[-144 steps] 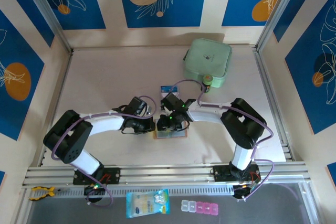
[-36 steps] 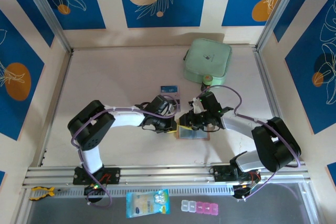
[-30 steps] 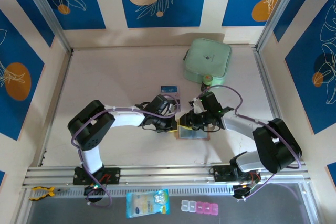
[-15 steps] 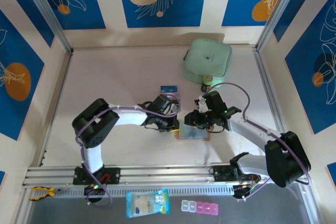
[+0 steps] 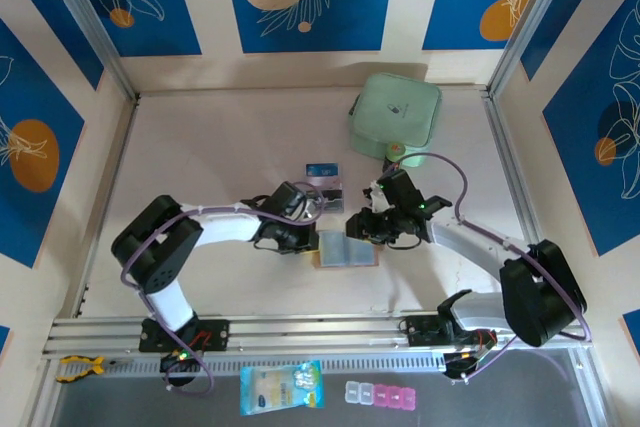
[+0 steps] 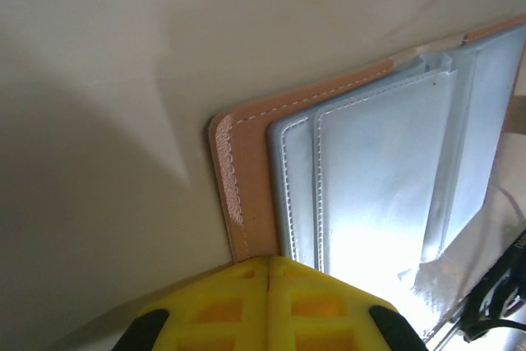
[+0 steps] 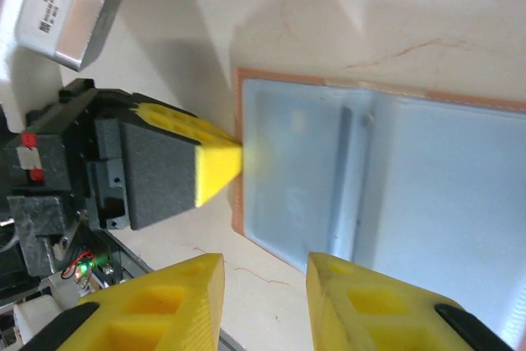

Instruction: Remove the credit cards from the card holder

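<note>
Pale marbled tabletop [image 5: 220, 167]; salmon-tan leather bifold card holder [image 5: 350, 251] spread flat at centre, grey pockets up. Left gripper [image 6: 269, 265] clenched at its 9 o'clock edge; right gripper [image 7: 263, 265] parted, empty, at 2 o'clock.

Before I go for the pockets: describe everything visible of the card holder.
The card holder lies open and flat on the table, inside up. Its outside looks like salmon-tan leather, stitched along the rim; the inside is pale grey, with layered pockets either side of a centre fold. No card shows in them. The shut left gripper touches the edge on its own side; the right gripper hovers over it, jaws apart.
</note>
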You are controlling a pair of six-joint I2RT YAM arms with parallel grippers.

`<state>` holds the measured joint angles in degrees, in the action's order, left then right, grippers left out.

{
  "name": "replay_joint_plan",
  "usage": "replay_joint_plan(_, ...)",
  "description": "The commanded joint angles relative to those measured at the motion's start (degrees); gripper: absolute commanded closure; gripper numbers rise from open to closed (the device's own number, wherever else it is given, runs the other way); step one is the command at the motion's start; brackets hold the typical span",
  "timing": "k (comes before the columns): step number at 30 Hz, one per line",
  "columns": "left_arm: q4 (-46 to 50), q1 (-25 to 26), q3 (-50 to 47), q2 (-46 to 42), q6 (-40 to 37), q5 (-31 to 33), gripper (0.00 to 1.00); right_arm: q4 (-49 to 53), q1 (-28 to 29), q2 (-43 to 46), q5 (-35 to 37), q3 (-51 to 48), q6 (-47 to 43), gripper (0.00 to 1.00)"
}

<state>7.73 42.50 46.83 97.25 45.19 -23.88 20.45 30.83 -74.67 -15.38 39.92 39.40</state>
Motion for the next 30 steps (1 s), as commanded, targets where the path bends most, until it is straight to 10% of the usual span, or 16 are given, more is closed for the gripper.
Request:
replay_joint_plan(1,8.2,-2.9,-3.0,-2.2,-4.9,4.0,1.00,2.1,2.5,-2.8,0.8,3.2,-0.5,0.68)
replay_joint_plan(30,10.1,-12.8,-8.1,-9.7,-11.3,1.9,1.00,4.6,18.0,-31.3,6.1,26.9,2.2,0.79)
